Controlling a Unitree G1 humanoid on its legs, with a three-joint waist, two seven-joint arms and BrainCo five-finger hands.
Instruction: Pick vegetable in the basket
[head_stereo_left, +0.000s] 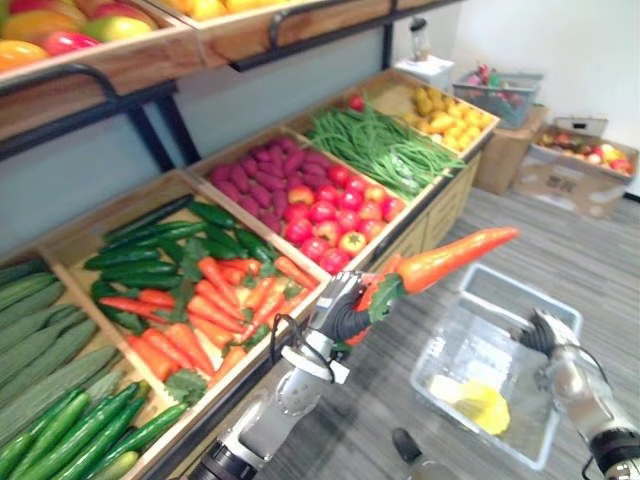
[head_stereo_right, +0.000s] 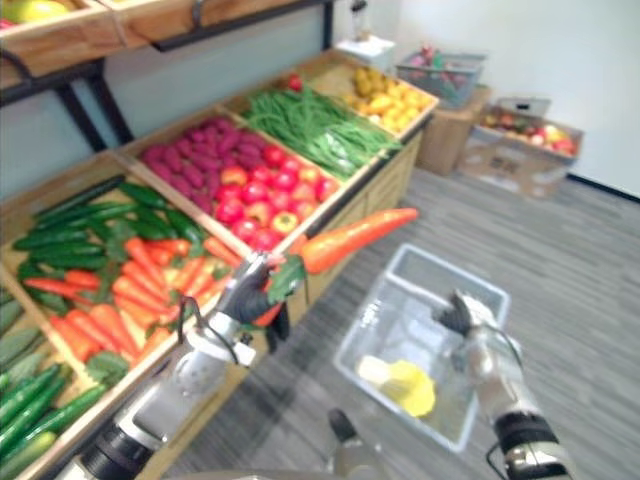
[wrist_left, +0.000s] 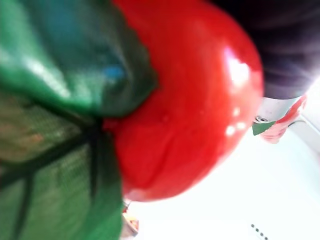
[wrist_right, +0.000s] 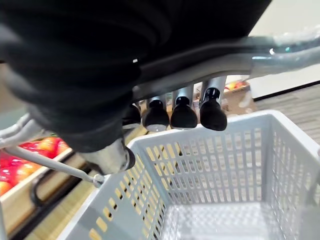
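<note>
Produce is filling a long wooden surface (head_stereo_left: 60, 240) that is running along a pale wall, split by plank dividers into slanted bins. Glossy cucumbers (head_stereo_left: 170, 245), tapered orange carrots (head_stereo_left: 200, 300), knobbly purple sweet potatoes (head_stereo_left: 265, 180), round red tomatoes (head_stereo_left: 330, 220), thin green beans (head_stereo_left: 380, 145) and yellow fruit (head_stereo_left: 450, 115) are lying in them. A fruit shelf (head_stereo_left: 80, 50) on black brackets is hanging above. Grey wood-grain floor (head_stereo_left: 590, 250) is stretching out to cardboard boxes (head_stereo_left: 570, 170) by a white wall.

From the left eye, the left hand (head_stereo_left: 345, 305) is gripping a carrot (head_stereo_left: 455, 258) at its leafy green end. It is holding it in the air beside the surface's front edge, tip slanting up by the far left corner of the basket (head_stereo_left: 520, 288). The basket is a pale, translucent plastic tub with something yellow (head_stereo_left: 483, 405) lying inside. The right hand (head_stereo_left: 545, 335) is sitting at its right rim.

From the right eye, the same carrot is hanging clear of the basket, not inside it.

Seen from the left wrist, the carrot's shiny orange-red body and veined green leaves are pressing close against the camera.

Seen from the right wrist, the right hand's fingers (wrist_right: 182, 112) are curling down over a silver metal handle (wrist_right: 280, 50). The basket's slotted grey wall is showing below them.
</note>
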